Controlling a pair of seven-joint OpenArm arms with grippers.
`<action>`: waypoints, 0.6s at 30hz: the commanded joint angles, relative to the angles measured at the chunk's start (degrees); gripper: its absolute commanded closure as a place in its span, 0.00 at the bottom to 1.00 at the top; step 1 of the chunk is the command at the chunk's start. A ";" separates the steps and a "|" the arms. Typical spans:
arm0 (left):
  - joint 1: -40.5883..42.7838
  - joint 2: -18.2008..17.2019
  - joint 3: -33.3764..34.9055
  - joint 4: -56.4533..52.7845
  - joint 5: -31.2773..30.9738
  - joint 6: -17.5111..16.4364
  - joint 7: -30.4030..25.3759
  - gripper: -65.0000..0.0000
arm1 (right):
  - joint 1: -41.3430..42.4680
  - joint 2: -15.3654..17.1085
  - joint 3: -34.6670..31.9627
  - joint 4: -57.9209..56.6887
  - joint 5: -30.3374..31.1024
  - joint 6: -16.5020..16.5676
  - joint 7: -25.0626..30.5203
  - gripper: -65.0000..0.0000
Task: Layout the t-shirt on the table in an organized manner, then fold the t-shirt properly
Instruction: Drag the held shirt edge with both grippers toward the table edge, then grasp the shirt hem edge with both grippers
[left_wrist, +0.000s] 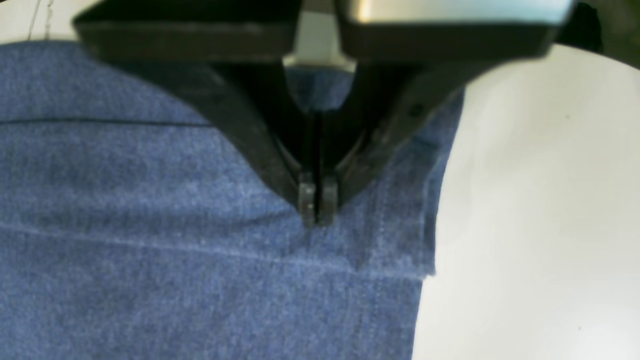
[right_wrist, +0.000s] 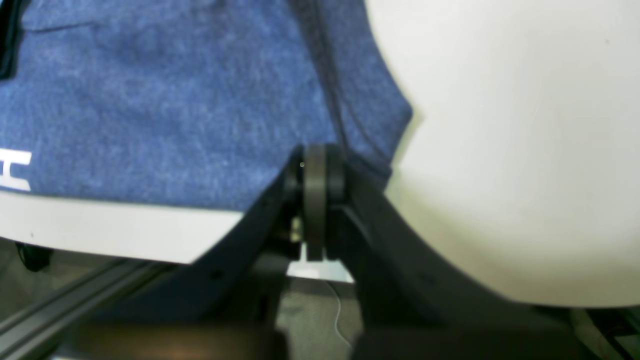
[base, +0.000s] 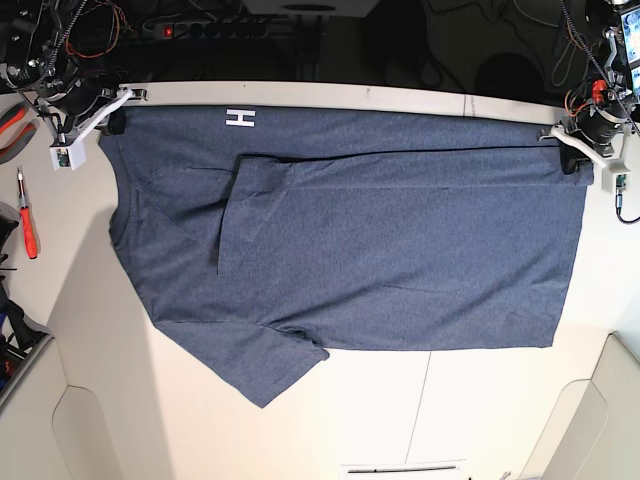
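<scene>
Slippage is the main risk from here, in my judgement: each claw grips only a thin bit of edge fabric, so a pull that is uneven between the two arms could tug a corner free or drag the whole garment askew, and the fold already lying across the upper body could bunch further instead of flattening. The navy t-shirt (base: 350, 250) lies spread on the white desk (base: 480, 400), back toward the far edge, with its long axis running across the base view — collar and shoulders toward that view's left, hem toward its right. One sleeve points out toward the near edge at lower left; the other seems tucked over the chest, where a folded flap shows, and a white letter H sits near the far edge. The left claw (left_wrist: 318, 205) is pressed together, its tips down on the cloth near the stitched hem corner; in the left wrist view the tips meet with almost no gap, and whether any fabric sits between them I cannot tell. The right claw (right_wrist: 316, 172) is likewise pressed together at the shoulder-side corner by the desk's far edge, tips against the fabric there — again I cannot tell if it is truly pinching. Because that corner sits so close to the edge, a careless drag could also pull cloth off the desk.
</scene>
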 joint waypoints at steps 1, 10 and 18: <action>0.66 -0.66 -0.33 -0.09 0.74 1.20 2.43 1.00 | -0.20 0.63 0.17 0.90 0.11 -0.04 -0.13 1.00; 0.61 -0.68 -0.35 0.02 -0.76 0.87 1.90 1.00 | -0.15 0.63 0.28 1.49 2.36 -0.04 -2.25 1.00; 0.57 -0.68 -6.34 8.94 -13.68 -12.28 5.42 0.97 | 0.57 0.63 3.23 11.78 3.54 -0.74 -2.12 1.00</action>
